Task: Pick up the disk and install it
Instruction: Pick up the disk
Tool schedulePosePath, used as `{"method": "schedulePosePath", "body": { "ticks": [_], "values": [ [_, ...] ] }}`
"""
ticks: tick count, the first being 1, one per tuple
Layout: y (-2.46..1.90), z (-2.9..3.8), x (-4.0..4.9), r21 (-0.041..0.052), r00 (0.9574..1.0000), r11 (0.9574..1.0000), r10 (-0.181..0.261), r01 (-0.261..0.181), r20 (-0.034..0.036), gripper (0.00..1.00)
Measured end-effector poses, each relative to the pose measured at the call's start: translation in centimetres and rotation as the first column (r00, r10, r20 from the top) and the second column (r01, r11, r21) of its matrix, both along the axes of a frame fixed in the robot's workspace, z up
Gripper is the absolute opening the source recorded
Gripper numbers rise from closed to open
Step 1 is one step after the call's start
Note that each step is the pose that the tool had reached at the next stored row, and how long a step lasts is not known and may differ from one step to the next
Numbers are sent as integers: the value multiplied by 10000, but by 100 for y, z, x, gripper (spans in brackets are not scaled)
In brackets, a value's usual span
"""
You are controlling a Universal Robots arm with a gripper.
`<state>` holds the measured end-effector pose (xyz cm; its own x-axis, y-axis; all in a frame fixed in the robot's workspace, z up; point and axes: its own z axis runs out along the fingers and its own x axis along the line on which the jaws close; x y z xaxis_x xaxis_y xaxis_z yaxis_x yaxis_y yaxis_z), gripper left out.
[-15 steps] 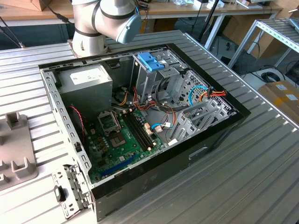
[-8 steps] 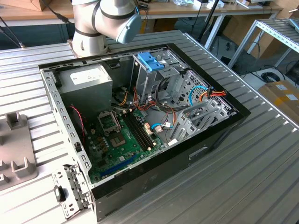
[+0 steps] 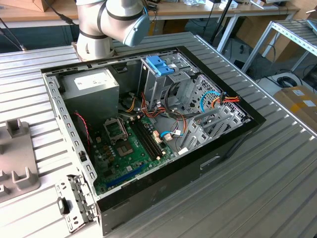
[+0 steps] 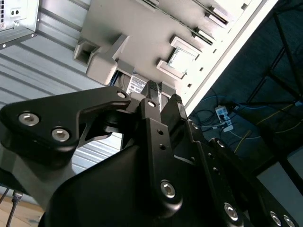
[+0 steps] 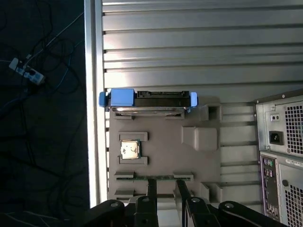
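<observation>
The disk [image 5: 147, 100] stands on edge in a slot at one end of a grey fixture tray [image 5: 161, 158], its light-blue frame showing at both ends. In the first wrist view my gripper [image 5: 165, 183] hangs well above the tray. Its fingers are open, with a narrow gap and nothing between them. In the second wrist view the gripper [image 4: 163, 92] covers most of the disk [image 4: 137, 85]; a strip of white label shows beside the fingers. The open computer case [image 3: 148, 134] lies on the ribbed metal table.
A small square chip [image 5: 129, 150] sits in a pocket of the tray. The case's rear panel [image 5: 284, 156] is close beside the tray. The table edge [image 5: 94, 118] runs along the tray, with cables on the floor beyond. A blue latch [image 3: 161, 65] tops the case's metal cage.
</observation>
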<state>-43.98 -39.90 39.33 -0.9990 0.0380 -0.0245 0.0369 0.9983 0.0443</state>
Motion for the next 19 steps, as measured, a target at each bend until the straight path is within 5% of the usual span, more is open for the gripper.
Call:
{"method": "schedulePosePath", "body": {
  "ticks": [9,19],
  "values": [
    [0,0,0,0,9945,9945,1045,-1045,0,30],
    [0,0,0,0,9864,9864,1641,-1641,0,30]
  ]
}}
